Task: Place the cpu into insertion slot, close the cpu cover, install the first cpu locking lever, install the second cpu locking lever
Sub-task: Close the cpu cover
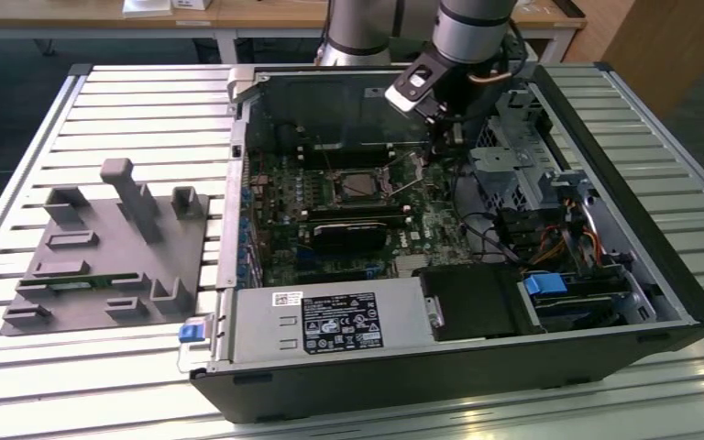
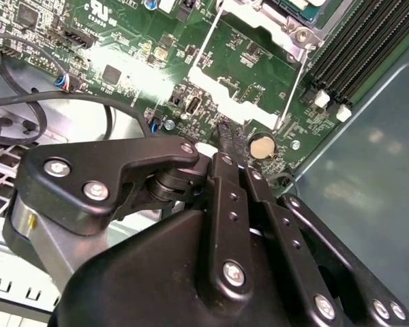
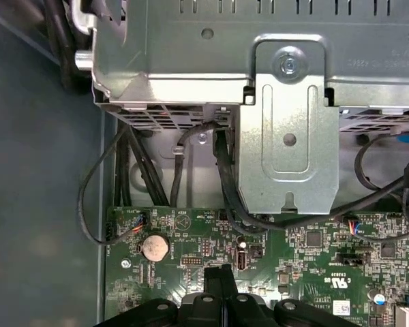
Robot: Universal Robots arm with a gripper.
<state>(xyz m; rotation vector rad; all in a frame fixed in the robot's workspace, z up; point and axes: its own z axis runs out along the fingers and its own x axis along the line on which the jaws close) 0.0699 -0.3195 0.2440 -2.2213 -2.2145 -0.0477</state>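
Slatted metal worktop (image 1: 107, 119) carries an open computer case (image 1: 450, 385). Nearest in the second wrist view, the tool (image 2: 232, 138) hangs low over the motherboard, fingertips pinched together on nothing. Just beyond it, two locking levers (image 2: 296, 85) appear unlatched. They look like thin, springy, slippery steel wire, probably best gripped near the free end. Farther off, the cpu cover (image 2: 262, 15) lies over the insertion slot (image 1: 358, 186), and the cpu is visible beneath it.

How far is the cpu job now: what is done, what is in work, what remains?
Done, it seems: the cpu cover lies flat over the insertion slot; the cpu sits beneath. In hand: the gripper, shut and empty, hangs beside a raised wire lever. Left: both levers look unlatched.
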